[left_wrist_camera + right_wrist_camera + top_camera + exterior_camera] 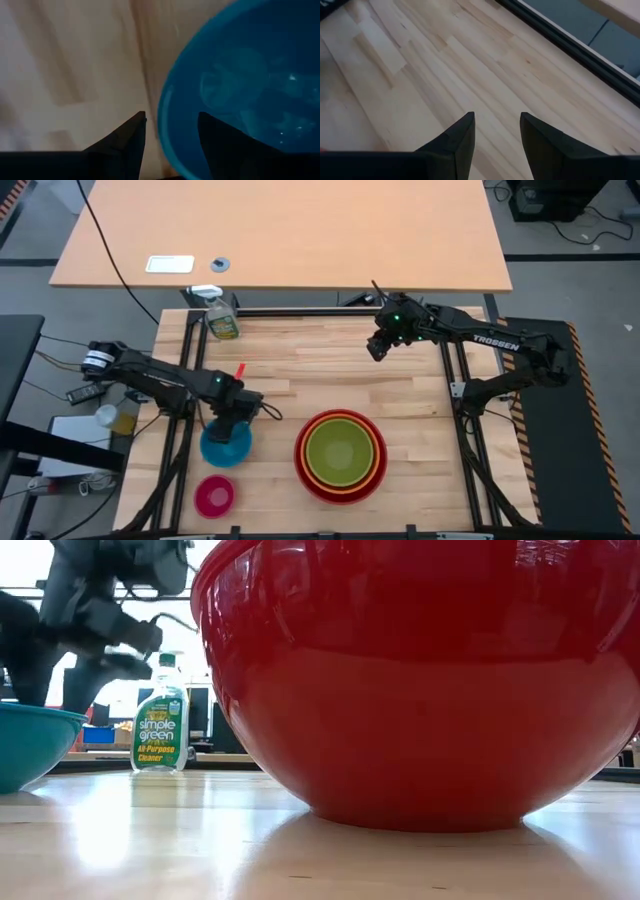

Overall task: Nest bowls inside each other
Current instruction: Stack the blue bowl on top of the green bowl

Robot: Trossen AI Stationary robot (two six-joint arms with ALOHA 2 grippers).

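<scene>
The blue bowl [226, 446] stands on its base at the table's near left. My left gripper [170, 117] points down over its far rim, open. One finger [131, 137] is outside the rim [163, 107] and the other [216, 137] is inside, and I see no touch. The small pink bowl [214, 496] sits nearer the front edge. The yellow-green bowl [340, 450] lies in the orange bowl [377, 442], which lies in the big red bowl [305, 472]. My right gripper [377, 348] hangs open over bare wood at the far right.
A green spray bottle [222, 320] stands at the table's far left corner. A short red strip [238, 369] sticks out from my left arm. Bare wood [445, 60] stretches between the bottle and my right gripper.
</scene>
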